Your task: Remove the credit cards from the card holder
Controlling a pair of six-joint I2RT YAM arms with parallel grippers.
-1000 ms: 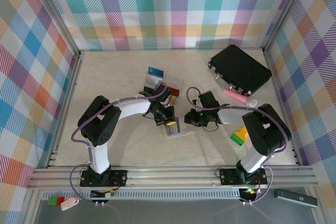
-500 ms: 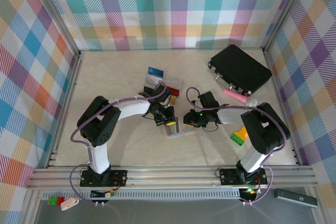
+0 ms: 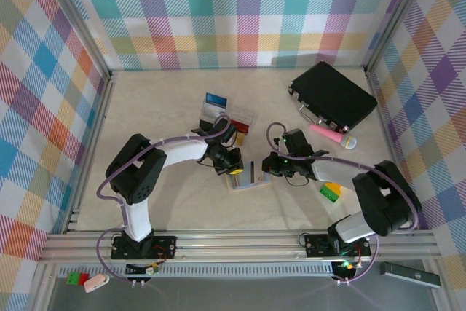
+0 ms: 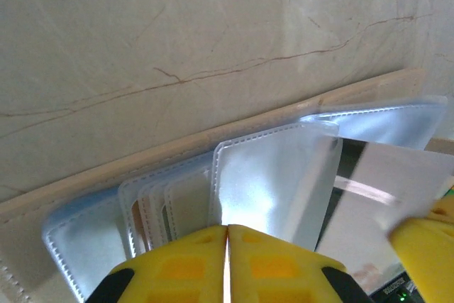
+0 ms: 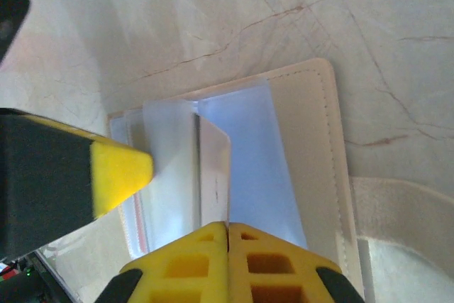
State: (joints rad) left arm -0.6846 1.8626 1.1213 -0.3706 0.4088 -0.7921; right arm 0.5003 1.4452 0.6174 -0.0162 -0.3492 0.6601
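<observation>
The small, flat, pale card holder [image 3: 253, 183] with clear plastic pockets lies open near the middle of the pale, stone-look worktop [image 3: 156, 111], between the two arms. In the right wrist view its soft edge has a line of stitching, and its pockets look light blue. A thin white plastic card [image 4: 397, 188] sticks out from among the pockets on the holder's right side. From above, a dark stripe shows on it.

The right fingers [image 5: 186, 266] are yellow and pressed together, clamped on the edge of that card. The left fingers [image 4: 186, 266] are yellow too. They are pressed together on a clear pocket of the card holder, from the other side. The two pairs of fingers are very near each other.

Behind the holder sits a clear plastic tray [image 3: 234, 119]. A small blue and white card [image 3: 215, 100] is just beside its far left corner, and its print is too small to read. A big flat black case [image 3: 333, 96] lies by the far right corner. A pink stick with a yellow and blue tip [image 3: 329, 135] lies just in front of the case. A green and yellow toy block [image 3: 331, 191] lies near the right arm. Bright checked walls [image 3: 240, 12] stand around the worktop.
</observation>
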